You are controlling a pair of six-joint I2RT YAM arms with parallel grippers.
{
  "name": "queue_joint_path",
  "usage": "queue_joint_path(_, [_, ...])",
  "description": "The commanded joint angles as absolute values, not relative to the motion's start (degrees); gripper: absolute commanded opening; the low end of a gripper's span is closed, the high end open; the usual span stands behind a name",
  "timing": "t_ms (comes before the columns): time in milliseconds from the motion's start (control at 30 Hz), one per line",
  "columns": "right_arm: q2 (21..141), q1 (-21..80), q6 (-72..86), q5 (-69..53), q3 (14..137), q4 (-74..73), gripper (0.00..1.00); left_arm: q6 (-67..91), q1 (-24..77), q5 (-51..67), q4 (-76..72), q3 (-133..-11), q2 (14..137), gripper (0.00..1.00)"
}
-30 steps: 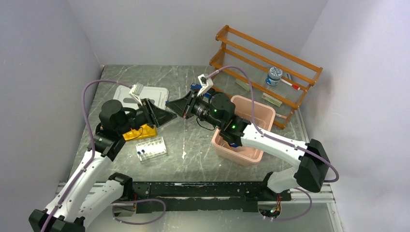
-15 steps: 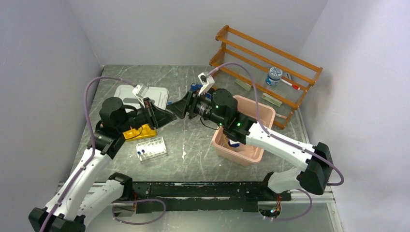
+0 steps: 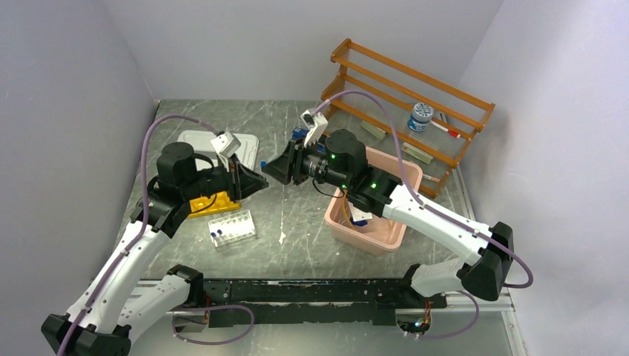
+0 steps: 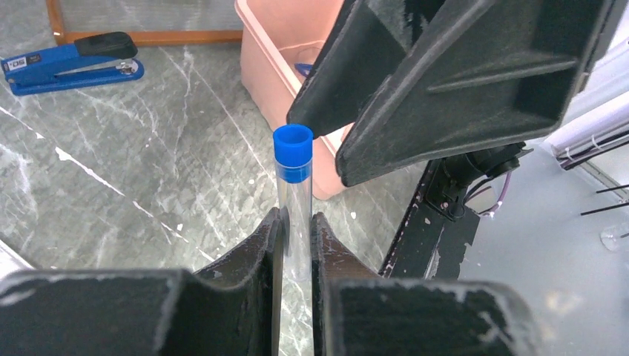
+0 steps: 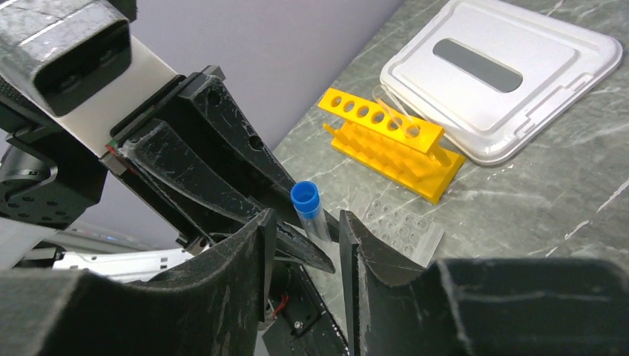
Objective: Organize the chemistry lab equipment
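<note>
My left gripper [image 4: 294, 219] is shut on a clear blue-capped tube [image 4: 293, 159] and holds it above the table, cap pointing away. My right gripper [image 5: 305, 219] is open, its fingers on either side of that same tube [image 5: 307, 209] without touching it. In the top view the two grippers, left [image 3: 261, 184] and right [image 3: 271, 167], meet tip to tip over the table's middle. A clear rack [image 3: 231, 228] holds two blue-capped tubes. Goggles, tubing and packet are out of view.
A yellow rack [image 3: 211, 202] stands by a flat white lid on the left. A pink bin [image 3: 374, 200] sits to the right, under my right arm. A blue stapler [image 4: 74, 63] lies behind. A wooden shelf [image 3: 408, 111] holds a blue-capped bottle [image 3: 420, 116].
Both wrists have shifted a little. The left wrist has dipped and turned, and the right arm has swung leftward. The gripper tips stay together over the table's middle.
</note>
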State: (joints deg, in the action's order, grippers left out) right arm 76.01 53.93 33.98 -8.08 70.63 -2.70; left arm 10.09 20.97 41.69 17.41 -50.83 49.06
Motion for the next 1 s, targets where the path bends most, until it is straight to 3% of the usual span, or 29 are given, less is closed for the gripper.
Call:
queue_joint_path(0, [75.87, 53.61, 32.24, -11.05, 72.44, -2.96, 0.41, 6.74, 22.04, 43.30, 17.50, -51.12, 47.10, 0.05])
queue_joint_path(433, [77.73, 53.52, 31.22, -12.20, 73.05, -2.18, 0.30, 6.42, 22.67, 42.70, 18.04, -50.23, 45.79, 0.05])
queue_joint_path(733, [78.31, 53.20, 28.36, -13.06, 73.15, -1.61, 0.13, 7.24, 22.76, 41.21, 18.34, -50.35, 45.39, 0.06])
queue_joint_path(767, [78.31, 53.13, 27.79, -12.90, 73.02, -1.47, 0.12, 7.40, 22.76, 40.41, 18.67, -50.55, 45.36, 0.11])
queue_joint_path(900, [77.63, 52.99, 24.16, -9.50, 71.57, -0.20, 0.10, 8.22, 22.76, 35.17, 21.23, -51.92, 44.90, 0.51])
queue_joint_path(967, [77.58, 53.00, 21.54, -7.06, 70.74, 1.51, 0.10, 9.15, 22.72, 30.05, 23.21, -53.22, 44.42, 0.65])
